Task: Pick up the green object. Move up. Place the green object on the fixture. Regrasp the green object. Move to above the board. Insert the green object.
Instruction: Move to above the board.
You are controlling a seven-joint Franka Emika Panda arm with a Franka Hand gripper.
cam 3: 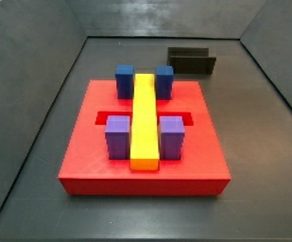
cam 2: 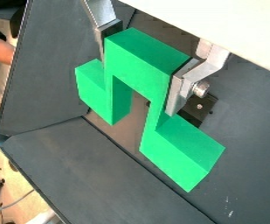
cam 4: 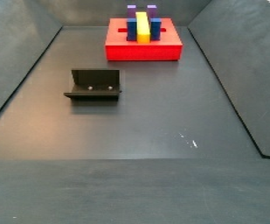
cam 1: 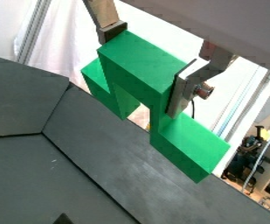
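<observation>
Dark floor; wrist-only: gripper [cam 2: 148,68] clamping green object [cam 2: 143,109]

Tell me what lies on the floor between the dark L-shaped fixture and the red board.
Nothing: in a side view, bare dark floor separates the fixture from the red board. The gripper grips the green plastic piece, seen only in wrist views.

Gripper [cam 2: 148,72] fingers [cam 2: 197,77] clamped, raised.
</observation>
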